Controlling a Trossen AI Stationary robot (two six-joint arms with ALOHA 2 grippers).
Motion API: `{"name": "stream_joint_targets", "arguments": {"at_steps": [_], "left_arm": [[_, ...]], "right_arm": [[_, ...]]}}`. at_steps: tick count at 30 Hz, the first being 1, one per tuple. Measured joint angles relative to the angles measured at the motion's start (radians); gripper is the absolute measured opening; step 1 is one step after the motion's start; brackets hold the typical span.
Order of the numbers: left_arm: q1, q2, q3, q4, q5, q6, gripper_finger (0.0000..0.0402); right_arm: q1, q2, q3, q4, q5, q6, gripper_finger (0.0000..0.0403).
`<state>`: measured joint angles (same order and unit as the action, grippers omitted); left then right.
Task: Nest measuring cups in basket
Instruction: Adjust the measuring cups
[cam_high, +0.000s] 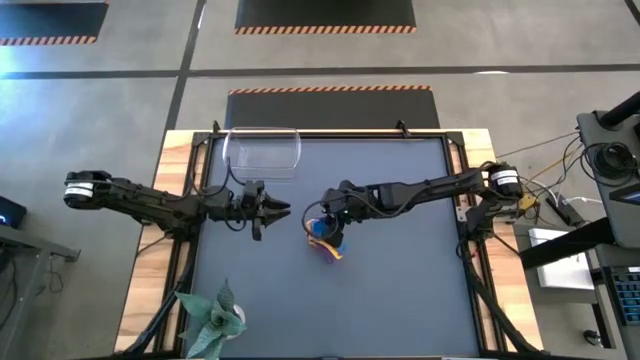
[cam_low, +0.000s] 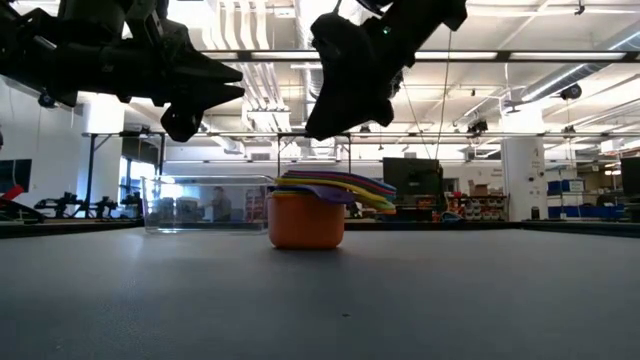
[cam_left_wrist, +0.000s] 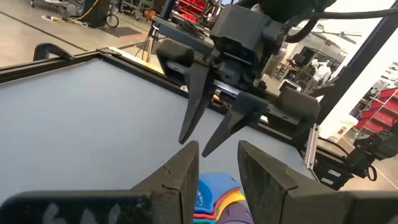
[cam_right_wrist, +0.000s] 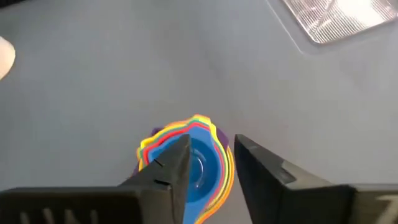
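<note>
So the measuring cups (cam_low: 308, 215) are nested but sit outside the basket (cam_high: 262, 153), right gripper (cam_right_wrist: 210, 163) hovering above them open and empty, left gripper (cam_high: 272, 210) open nearby.

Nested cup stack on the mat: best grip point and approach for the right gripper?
Judging by its pose, grip the stack of measuring cups across the orange outer wall, coming down at a slant. The handles fan to one side, so set the right gripper fingers clear of them. It hovers above, open.

Nested measuring cups (cam_high: 326, 238) mid-table, well apart from basket (cam_high: 262, 152).
</note>
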<state>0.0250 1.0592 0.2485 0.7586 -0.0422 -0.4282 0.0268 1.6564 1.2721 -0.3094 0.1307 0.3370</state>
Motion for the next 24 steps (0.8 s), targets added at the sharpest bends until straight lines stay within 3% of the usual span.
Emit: {"name": "stream_joint_targets", "arguments": {"at_steps": [6, 12, 18, 21, 24], "left_arm": [[0.000, 0.000, 0.000, -0.007, 0.000, -0.001, 0.0094], [-0.026, 0.000, 0.049, -0.068, -0.004, -0.017, 0.0094], [-0.160, 0.060, 0.294, -0.517, -0.064, 0.099, 0.0094], [-0.232, 0.150, 0.418, -0.753, -0.129, 0.123, 0.0094], [-0.281, 0.261, 0.509, -0.876, -0.131, 0.150, 0.0094]], "right_arm": [[0.029, -0.008, 0.032, -0.142, 0.000, -0.040, 0.0148], [0.034, -0.009, 0.032, -0.290, 0.011, -0.042, 0.0152], [0.032, -0.009, 0.025, -0.386, 0.131, -0.037, 0.0128], [0.031, -0.009, 0.021, -0.391, 0.132, -0.020, 0.0108], [0.039, -0.009, 0.020, -0.391, 0.109, -0.016, 0.0077]]}}
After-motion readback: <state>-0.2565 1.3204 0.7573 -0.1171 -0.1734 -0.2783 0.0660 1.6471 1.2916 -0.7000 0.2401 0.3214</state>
